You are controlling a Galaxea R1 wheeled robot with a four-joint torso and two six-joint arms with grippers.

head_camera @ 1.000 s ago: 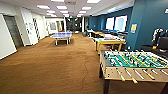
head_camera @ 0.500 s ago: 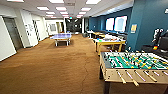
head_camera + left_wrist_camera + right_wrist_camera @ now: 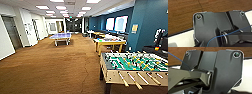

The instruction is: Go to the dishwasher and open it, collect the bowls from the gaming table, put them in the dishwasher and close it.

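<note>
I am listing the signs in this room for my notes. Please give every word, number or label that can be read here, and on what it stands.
No text can be read.
Yellow sign on the blue wall: too blurred to read.
Papers on the white wall: too blurred to read.

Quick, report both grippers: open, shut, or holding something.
Left gripper: cannot be told; the left wrist view gives no read of it.
Right gripper: cannot be told; the right wrist view gives no read of it.
</note>
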